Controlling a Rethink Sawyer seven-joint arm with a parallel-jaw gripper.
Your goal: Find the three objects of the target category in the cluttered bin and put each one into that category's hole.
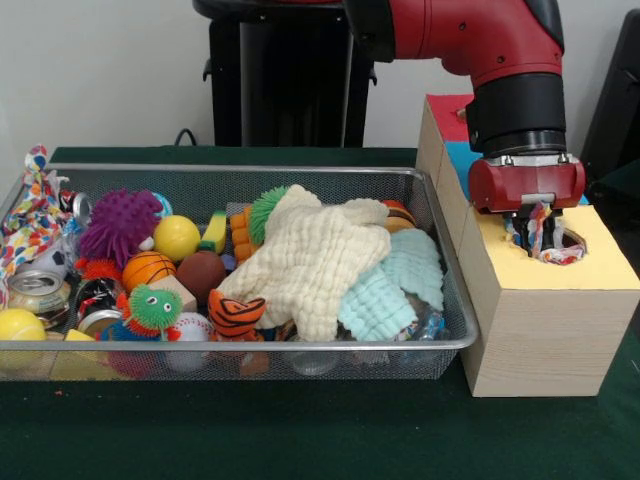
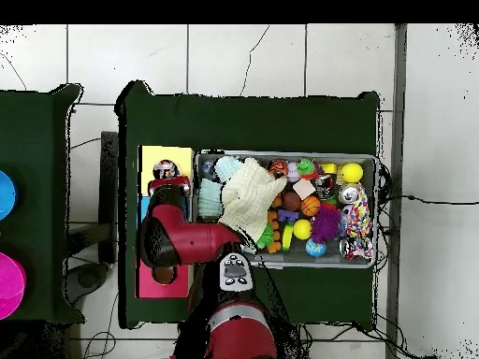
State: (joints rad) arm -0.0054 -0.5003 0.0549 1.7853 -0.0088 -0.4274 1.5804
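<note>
Polka-dot cloth [image 1: 545, 232] hangs bunched, long axis vertical, directly below the gripper [image 1: 537, 226], whose jaws are clamped on it, its lower end already inside the yellow-topped hole [image 1: 562, 247], right of the wire bin [image 1: 452, 345].

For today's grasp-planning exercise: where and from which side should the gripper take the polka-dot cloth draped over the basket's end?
Pinch the polka-dot cloth at its bunched fold on the basket rim, coming straight down from above. It lies limp and raised there, clear of the neighbouring toys.
</note>
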